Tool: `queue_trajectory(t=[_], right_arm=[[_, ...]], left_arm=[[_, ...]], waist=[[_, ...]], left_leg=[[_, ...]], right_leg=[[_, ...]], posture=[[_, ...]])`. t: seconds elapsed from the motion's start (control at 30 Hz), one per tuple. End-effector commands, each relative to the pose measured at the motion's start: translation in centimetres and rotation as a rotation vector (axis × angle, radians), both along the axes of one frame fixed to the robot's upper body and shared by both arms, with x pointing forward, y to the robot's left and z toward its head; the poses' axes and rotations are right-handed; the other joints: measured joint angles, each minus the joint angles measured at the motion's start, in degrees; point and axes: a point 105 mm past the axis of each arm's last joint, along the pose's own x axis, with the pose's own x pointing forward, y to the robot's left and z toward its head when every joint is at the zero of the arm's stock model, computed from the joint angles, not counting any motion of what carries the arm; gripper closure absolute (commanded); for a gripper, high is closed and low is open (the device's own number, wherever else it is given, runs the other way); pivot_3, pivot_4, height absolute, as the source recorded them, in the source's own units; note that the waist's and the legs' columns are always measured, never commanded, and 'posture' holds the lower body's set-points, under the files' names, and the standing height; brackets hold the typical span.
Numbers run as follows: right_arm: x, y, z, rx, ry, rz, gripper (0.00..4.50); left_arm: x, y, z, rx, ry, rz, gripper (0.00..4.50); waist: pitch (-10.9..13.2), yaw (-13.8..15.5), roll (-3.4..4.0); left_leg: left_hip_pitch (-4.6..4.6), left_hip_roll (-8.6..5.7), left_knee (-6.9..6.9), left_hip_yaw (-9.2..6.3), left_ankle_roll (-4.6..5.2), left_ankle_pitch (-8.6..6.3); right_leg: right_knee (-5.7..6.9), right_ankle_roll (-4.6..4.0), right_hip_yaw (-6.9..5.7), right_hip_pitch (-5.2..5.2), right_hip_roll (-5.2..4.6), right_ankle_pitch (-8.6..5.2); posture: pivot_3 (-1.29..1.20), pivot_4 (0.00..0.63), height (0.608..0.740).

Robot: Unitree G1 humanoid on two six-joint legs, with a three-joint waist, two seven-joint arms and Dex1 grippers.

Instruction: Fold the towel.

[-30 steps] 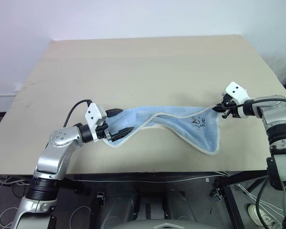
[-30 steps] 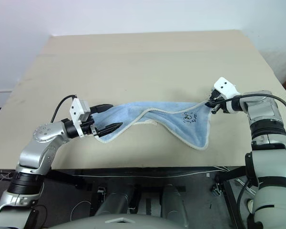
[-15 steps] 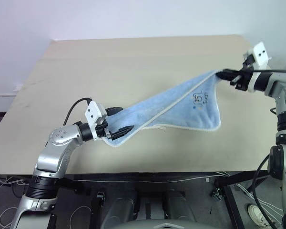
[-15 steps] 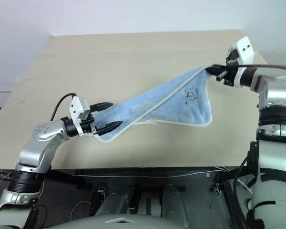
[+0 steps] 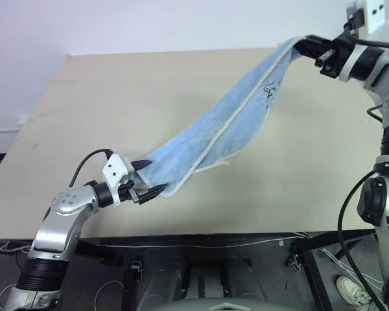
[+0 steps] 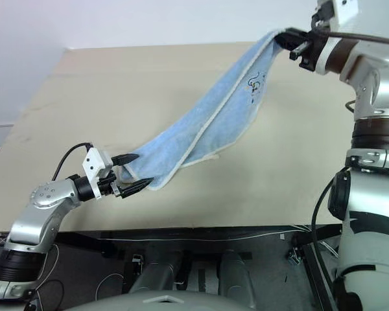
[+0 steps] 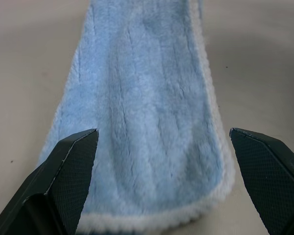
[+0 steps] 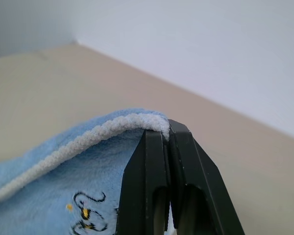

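While right fingers pinch the towel aloft, left fingers gape.

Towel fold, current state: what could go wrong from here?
1. The right gripper pinches only the white edging at one corner of the towel; further lifting might pull it free.
2. The left gripper is open around the low end, not clamped, so that end may drag off the table uncontrolled.
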Motion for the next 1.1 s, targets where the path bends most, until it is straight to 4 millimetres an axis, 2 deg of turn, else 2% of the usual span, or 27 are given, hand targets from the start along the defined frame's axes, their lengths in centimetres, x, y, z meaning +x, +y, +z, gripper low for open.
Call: queue_trajectory(t=[0.03, 0.2, 0.33, 0.47, 0.67, 0.83, 1.0, 1.1], right_arm=[[-0.7, 0.9, 2.3, 0.004, -0.081, 0.034, 4.45], [-0.8, 2.5, 3.7, -0.012, -0.12, 0.071, 4.45], [-0.3, 3.9, 4.6, -0.045, -0.113, 0.047, 4.45], [0.2, 5.3, 5.3, -0.049, -0.104, 0.043, 4.45], [0.9, 6.3, 5.4, -0.092, -0.097, 0.038, 4.45], [1.0, 6.5, 5.5, -0.086, -0.096, 0.041, 4.45], [1.2, 6.7, 5.0, -0.104, -0.091, 0.04, 4.45], [1.3, 6.6, 5.0, -0.098, -0.089, 0.035, 4.45]], left_arm=[[-0.2, -0.3, 0.8, 0.007, -0.06, -0.012, 0.0], [-0.1, -0.4, 0.9, 0.008, -0.134, 0.002, 0.0], [-0.4, -1.8, 1.3, -0.028, -0.162, -0.028, 0.0], [-0.8, -2.8, -0.3, 0.108, -0.195, -0.091, 0.0], [0.2, -4.3, -0.2, 0.17, -0.251, -0.086, 0.0], [0.4, -3.8, -1.2, 0.265, -0.198, -0.07, 0.0], [-0.5, -3.9, -1.2, 0.294, -0.141, -0.101, 0.0], [-0.5, -3.3, -2.0, 0.353, -0.108, -0.08, 0.0]], waist=[[0.0, 0.0, 0.0], [0.0, -0.2, 0.01], [0.0, -0.2, 0.03], [0.0, -0.1, 0.03], [0.0, 0.0, 0.03], [0.0, -0.2, 0.04], [0.0, -0.2, 0.04], [0.0, -0.2, 0.04]], left_leg=[[0.0, 0.0, 0.0, 0.0, 0.0, 0.0], [0.0, 0.0, -0.01, 0.02, 0.0, 0.0], [0.0, 0.0, -0.01, 0.02, 0.0, 0.0], [0.0, 0.0, 0.0, 0.02, 0.0, 0.0], [0.0, 0.0, 0.0, 0.01, -0.01, 0.0], [-0.01, -0.01, -0.07, 0.02, 0.0, 0.01], [-0.01, -0.01, -0.05, 0.02, -0.01, 0.01], [-0.02, -0.01, -0.05, 0.02, -0.01, 0.01]], right_leg=[[0.0, 0.0, 0.0, 0.0, 0.0, 0.0], [0.02, 0.0, 0.02, -0.04, 0.0, 0.0], [0.03, 0.0, 0.03, -0.06, 0.0, 0.0], [0.03, 0.0, 0.03, -0.04, 0.0, 0.0], [0.03, 0.0, 0.0, -0.04, 0.0, 0.0], [0.03, 0.0, 0.03, -0.1, 0.02, 0.0], [0.07, 0.0, 0.03, -0.1, 0.02, 0.0], [0.07, 0.0, 0.03, -0.1, 0.02, 0.0]], posture=[[0.0, 0.15, 0.74], [0.0, 0.15, 0.74], [0.0, 0.15, 0.74], [0.0, 0.15, 0.74], [0.0, 0.15, 0.74], [0.0, 0.15, 0.74], [0.0, 0.15, 0.74], [0.0, 0.15, 0.74]])
